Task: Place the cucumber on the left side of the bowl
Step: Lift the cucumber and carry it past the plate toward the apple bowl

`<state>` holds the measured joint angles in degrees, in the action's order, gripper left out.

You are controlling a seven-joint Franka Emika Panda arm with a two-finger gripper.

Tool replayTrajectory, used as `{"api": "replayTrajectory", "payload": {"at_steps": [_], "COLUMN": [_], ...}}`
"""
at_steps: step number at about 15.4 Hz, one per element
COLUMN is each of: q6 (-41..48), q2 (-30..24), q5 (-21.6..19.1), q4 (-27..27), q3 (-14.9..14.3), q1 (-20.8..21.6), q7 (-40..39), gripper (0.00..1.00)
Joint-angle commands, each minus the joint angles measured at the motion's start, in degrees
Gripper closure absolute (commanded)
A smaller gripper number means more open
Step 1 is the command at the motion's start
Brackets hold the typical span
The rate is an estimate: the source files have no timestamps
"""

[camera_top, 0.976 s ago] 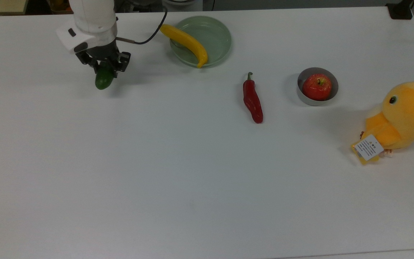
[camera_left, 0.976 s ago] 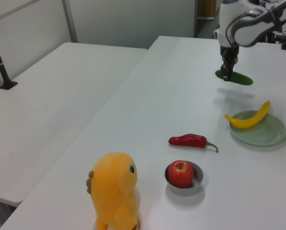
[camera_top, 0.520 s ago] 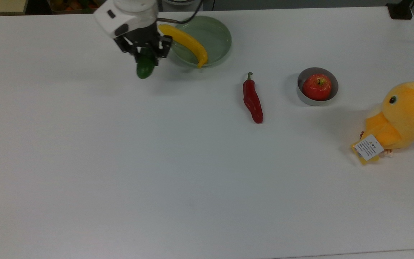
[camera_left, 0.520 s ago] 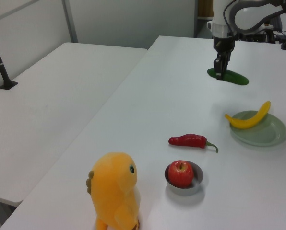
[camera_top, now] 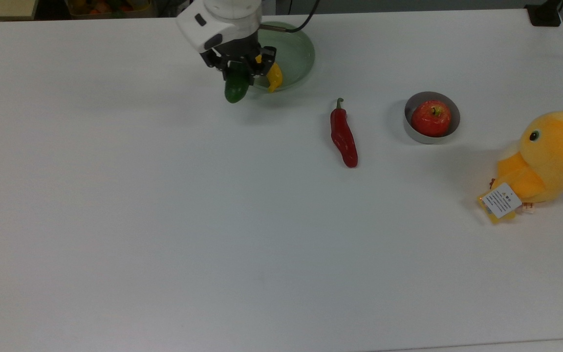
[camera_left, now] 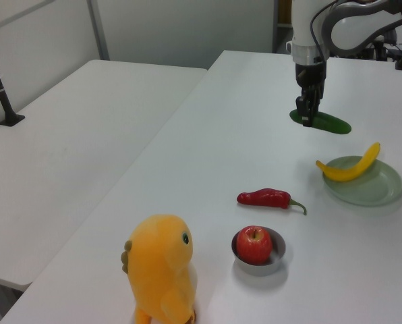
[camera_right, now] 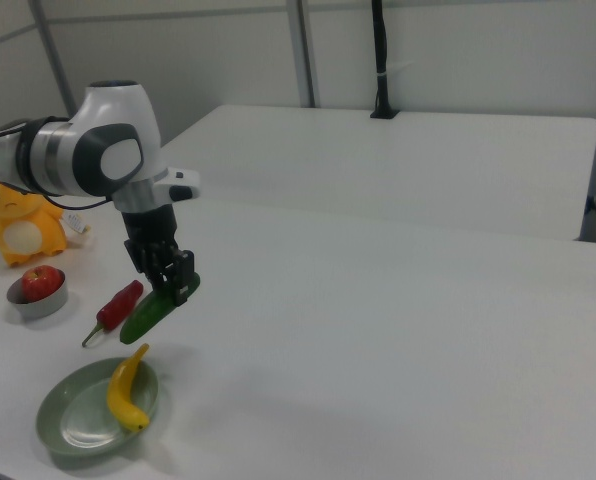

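The gripper (camera_top: 240, 67) is clamped on the cucumber (camera_top: 236, 89), holding it clear above the white table (camera_top: 164, 220). The cucumber is smooth, dark green and glossy, thick with rounded ends. In the right view it (camera_right: 158, 307) hangs tilted, its upper end between the black fingers (camera_right: 176, 268) and its lower end slanting down toward the right view's left. In the left view its long body (camera_left: 326, 122) stretches out to the left view's right of the gripper (camera_left: 307, 116).

In the top view it hangs just at the left edge of the green dish (camera_top: 296, 49), a wide, shallow, pale plate with a low rim. A curved yellow banana (camera_right: 128, 388) lies across that dish.

Farther to the top view's right lies a shiny red chili (camera_top: 343, 136), tapered, with a small green stem. Beyond it stands the bowl (camera_top: 412, 130), small, round, grey and metallic with upright sides, holding a red apple (camera_top: 431, 118). The cucumber is well apart from the bowl, far off on the top view's left. A fuzzy yellow plush chick (camera_top: 550, 156) with a paper tag sits at the top view's right edge.
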<state>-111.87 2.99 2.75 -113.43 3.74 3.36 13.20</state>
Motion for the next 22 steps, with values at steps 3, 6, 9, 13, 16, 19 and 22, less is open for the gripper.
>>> {"api": "replayTrajectory", "payload": {"at_steps": [3, 6, 9, 13, 16, 19, 22], "q6": [1.8, 1.7, 1.2, -1.0, -1.1, -8.4, -13.3], "q2": [-0.9, -0.1, 2.1, 5.3, 9.8, 10.6, 15.8], "q5": [-1.0, -1.3, -1.5, -1.8, -1.4, -0.6, 1.8], "q4": [0.9, 3.8, 9.0, 13.1, 18.8, 19.3, 22.4], "q3": [3.8, 5.0, 7.2, 13.0, 15.4, 16.1, 16.1], "q1": [0.2, 1.7, 2.0, 2.0, 5.9, 10.3, 14.4], "q7": [4.4, 6.8, 10.7, 17.4, 24.7, 26.5, 30.3], "gripper": [0.89, 0.89, 0.89, 0.89, 0.89, 0.89, 0.89]}}
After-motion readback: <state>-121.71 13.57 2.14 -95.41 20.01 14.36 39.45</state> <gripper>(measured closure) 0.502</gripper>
